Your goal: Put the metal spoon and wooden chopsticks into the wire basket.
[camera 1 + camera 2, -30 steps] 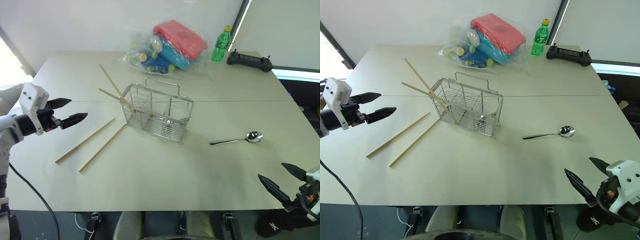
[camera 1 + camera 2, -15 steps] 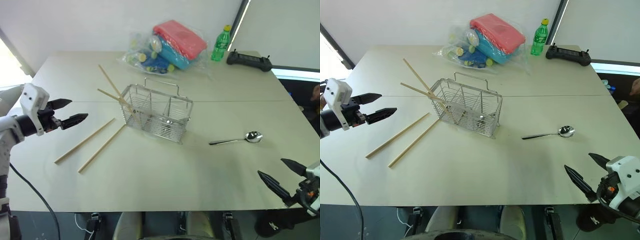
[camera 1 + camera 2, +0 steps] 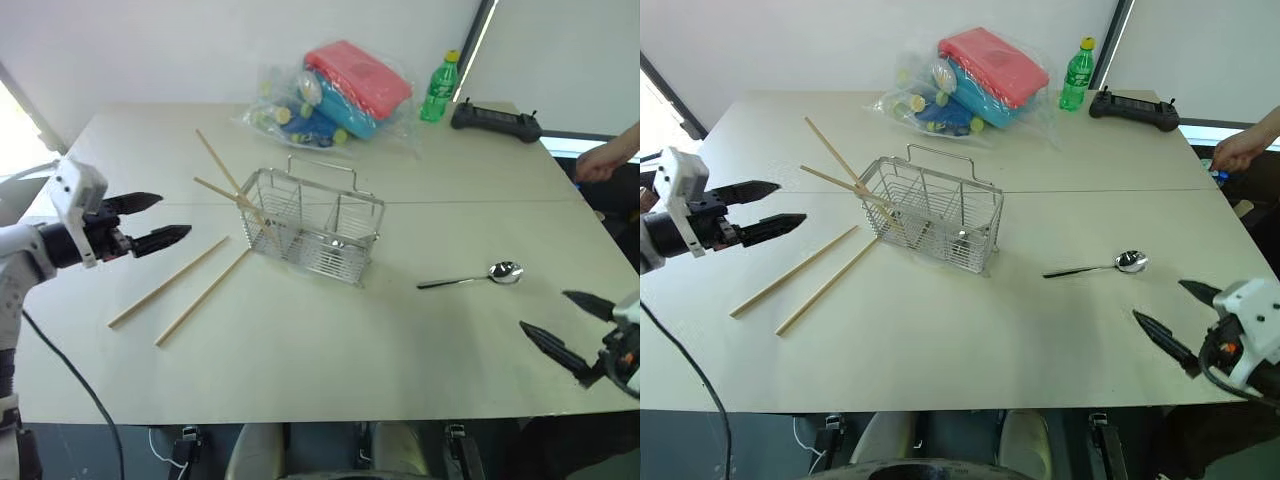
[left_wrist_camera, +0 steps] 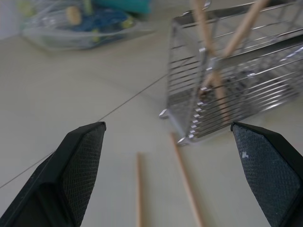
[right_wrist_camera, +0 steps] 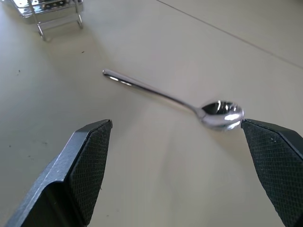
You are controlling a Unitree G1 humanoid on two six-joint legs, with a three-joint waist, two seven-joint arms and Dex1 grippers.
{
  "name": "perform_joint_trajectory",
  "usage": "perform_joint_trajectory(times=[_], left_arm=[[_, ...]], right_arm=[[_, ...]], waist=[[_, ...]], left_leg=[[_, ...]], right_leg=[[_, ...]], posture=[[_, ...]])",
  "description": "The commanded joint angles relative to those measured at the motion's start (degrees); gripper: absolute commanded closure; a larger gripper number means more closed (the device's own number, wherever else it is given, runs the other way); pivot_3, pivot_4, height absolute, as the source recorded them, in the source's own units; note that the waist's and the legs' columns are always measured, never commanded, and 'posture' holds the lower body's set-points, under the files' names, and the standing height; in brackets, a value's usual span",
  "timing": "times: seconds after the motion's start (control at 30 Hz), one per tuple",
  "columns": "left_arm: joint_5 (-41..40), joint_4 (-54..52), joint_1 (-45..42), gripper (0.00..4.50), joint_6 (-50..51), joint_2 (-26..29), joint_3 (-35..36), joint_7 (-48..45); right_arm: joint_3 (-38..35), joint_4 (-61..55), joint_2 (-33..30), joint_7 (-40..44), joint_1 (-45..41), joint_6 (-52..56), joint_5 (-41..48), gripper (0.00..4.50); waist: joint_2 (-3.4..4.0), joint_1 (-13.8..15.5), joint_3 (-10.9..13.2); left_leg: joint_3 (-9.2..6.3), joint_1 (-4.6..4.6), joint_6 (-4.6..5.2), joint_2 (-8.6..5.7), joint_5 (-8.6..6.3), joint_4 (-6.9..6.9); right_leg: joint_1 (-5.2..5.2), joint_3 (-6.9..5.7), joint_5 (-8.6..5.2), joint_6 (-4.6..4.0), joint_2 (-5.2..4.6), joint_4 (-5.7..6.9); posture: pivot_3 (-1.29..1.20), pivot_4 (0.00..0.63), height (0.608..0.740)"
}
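A silver rectangular wire-mesh basket (image 3: 315, 232) sits mid-frame on the beige table (image 3: 330, 340). Pale tan wooden chopsticks (image 3: 168, 282) lie left of it; a shiny silver metal spoon (image 3: 470, 279) lies right. Upper centre: a green plastic bottle (image 3: 438, 88) with a yellow cap.

White wrist housings carry each tool (image 3: 148, 223) — two tapered black fingers (image 4: 80, 165), cross-hatched pads — black cable trailing.

Beige table (image 3: 330, 350): wire basket (image 3: 315, 228), metal spoon (image 3: 470, 279), wooden chopsticks (image 3: 185, 282).
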Motion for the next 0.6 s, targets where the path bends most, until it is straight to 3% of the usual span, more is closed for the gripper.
perform_joint_trajectory(times=[0.03,0.17,0.3,0.4,0.6], left_arm=[[-11.28,-10.39,-3.82,0.03,8.13,1.69,-0.47,-2.72],[-14.89,-15.84,-7.78,0.03,10.77,0.68,-5.96,-4.23],[-15.52,-17.30,-11.00,0.03,10.87,-1.47,-10.61,-4.90],[-14.22,-16.91,-13.70,0.03,10.05,-3.15,-13.73,-5.28],[-14.98,-17.92,-15.62,0.03,10.90,-4.52,-14.73,-4.08]], right_arm=[[2.72,5.75,-7.78,6.08,-6.19,-3.37,-1.94,0.00],[12.46,13.72,-16.70,13.06,-18.32,-6.95,-3.95,0.00],[25.17,22.22,-21.07,21.86,-31.28,-13.55,-7.97,0.00],[38.00,31.50,-19.82,30.04,-46.23,-18.48,-13.85,0.00],[54.96,51.89,-14.54,40.74,-66.39,-29.93,-24.91,0.00]], waist=[[0.03,-0.02,0.02],[0.22,-0.16,0.11],[0.20,-0.17,0.20],[0.19,-0.28,0.31],[0.02,-1.48,0.41]], left_leg=[[0.00,0.00,0.00,0.00,0.00,0.01],[0.00,0.04,0.01,0.00,0.01,0.25],[-0.01,0.05,0.02,0.01,0.01,0.40],[-0.01,0.02,0.02,0.01,0.01,0.51],[-0.01,-0.01,0.03,-0.02,0.01,0.51]], right_leg=[[0.01,0.00,0.00,0.00,0.00,0.00],[0.10,-0.01,0.01,-0.01,0.02,0.10],[0.13,0.00,0.01,-0.01,0.06,0.21],[0.15,0.01,0.02,-0.01,0.06,0.22],[0.19,0.04,0.15,0.16,0.06,0.23]], posture=[[0.00,0.150,0.678],[0.00,0.150,0.678],[0.00,0.150,0.678],[0.00,0.150,0.678],[0.00,0.150,0.678]])
